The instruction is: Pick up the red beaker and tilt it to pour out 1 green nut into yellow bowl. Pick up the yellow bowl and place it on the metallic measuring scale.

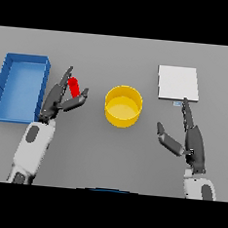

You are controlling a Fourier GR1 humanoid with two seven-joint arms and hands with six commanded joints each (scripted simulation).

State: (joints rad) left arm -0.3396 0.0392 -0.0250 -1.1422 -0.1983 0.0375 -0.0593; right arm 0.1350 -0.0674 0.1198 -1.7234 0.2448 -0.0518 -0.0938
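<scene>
Red beaker (74, 87), left of centre, is pinched between the thumb and fingers of the left hand (58, 101). Yellow bowl (123, 106) is seen at centre, metallic scale (178, 83) at upper right. Right hand (192, 140) is held open, lower right.

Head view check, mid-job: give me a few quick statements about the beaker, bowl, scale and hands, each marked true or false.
1. The left hand has its fingers and thumb around the red beaker. True.
2. The yellow bowl sits on the metallic measuring scale. False: it rests on the table, left of the scale.
3. The right hand holds the bowl. False: it is open, apart from the bowl, near the scale.
4. A blue tray lies left of the beaker. True.
</scene>
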